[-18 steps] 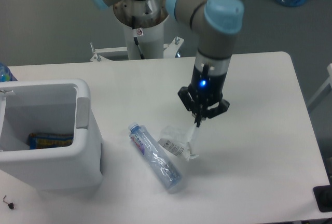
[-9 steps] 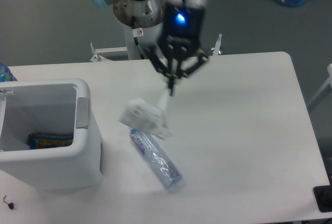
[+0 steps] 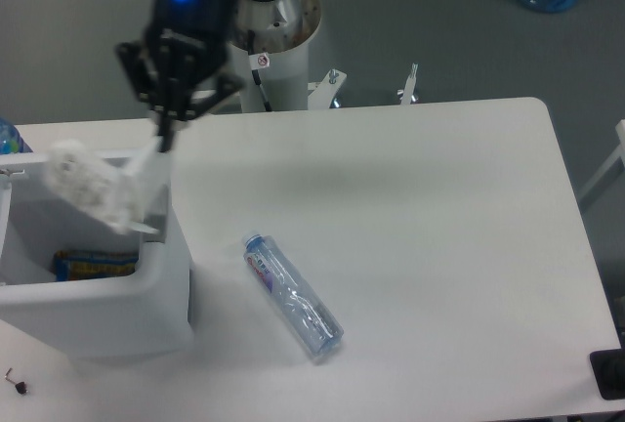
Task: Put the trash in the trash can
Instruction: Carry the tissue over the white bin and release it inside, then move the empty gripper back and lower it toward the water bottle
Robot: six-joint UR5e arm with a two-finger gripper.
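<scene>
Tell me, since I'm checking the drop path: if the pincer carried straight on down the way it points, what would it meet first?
Probably the trash can: the pincer, shut on the crumpled wad, points down at its open top. It looks set to meet the right rim or pass just inside; depth is unclear from this one view.

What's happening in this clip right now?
The robot arm's hand holds a crumpled white paper wad by one corner, dangling it over the opening of the large white plastic rectangular bin at the table's left. It has not let go yet. Something with a yellow and blue wrapper already lies inside the bin. The crushed clear plastic bottle with a blue cap lies on the white table, not yet picked up.
</scene>
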